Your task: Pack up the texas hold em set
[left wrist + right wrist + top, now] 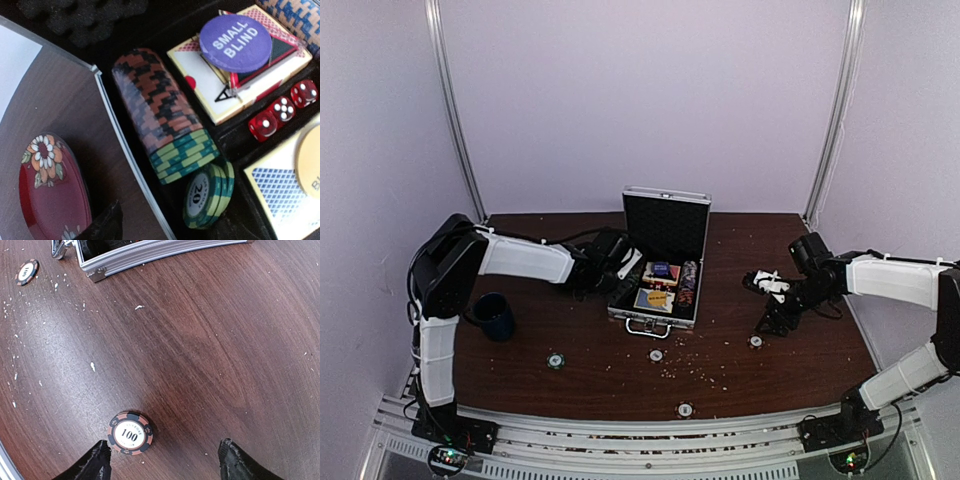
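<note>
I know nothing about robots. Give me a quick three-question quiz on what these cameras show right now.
1. Fill in: the purple disc inside the case reads "SMALL ___".
2. The loose chip by the right gripper shows which number? A) 20 B) 100 C) 500
3. True or false: the case's lid is shut.
Key: 1 BLIND; 2 B; 3 false.

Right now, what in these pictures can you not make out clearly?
Left end effector: top external view, dark against the case; left wrist view shows one fingertip, so open or shut is unclear.
Red plate: left wrist view, cut by the bottom edge.
Yellow disc: left wrist view, right edge cuts its wording.
Loose chips: top external view, too small to read.
</note>
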Controlling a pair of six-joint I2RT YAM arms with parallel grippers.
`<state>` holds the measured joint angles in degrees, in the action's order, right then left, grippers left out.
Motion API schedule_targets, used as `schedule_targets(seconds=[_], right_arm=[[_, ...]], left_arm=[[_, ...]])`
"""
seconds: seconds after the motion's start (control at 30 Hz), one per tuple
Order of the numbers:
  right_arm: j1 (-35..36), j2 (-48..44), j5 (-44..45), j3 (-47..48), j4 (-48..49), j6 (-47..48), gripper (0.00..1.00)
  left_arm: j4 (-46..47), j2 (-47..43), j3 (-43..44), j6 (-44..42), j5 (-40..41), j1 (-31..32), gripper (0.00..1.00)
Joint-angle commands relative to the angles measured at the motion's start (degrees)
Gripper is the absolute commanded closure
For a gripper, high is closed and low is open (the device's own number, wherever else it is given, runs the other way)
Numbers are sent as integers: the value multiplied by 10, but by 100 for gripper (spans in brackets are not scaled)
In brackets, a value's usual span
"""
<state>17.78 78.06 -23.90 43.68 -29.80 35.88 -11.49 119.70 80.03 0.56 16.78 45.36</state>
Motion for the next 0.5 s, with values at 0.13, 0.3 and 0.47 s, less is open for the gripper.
schedule_targets(seconds=[0.13,0.3,0.47], right_arm=[[5,1,13,14,-2,4,26],[6,5,12,14,-4,4,26],[6,6,14,14,-4,5,26]], left_arm=[[70,-11,0,14,23,-5,39],[55,7,14,15,24,-5,39],[29,30,37,17,50,-7,39]])
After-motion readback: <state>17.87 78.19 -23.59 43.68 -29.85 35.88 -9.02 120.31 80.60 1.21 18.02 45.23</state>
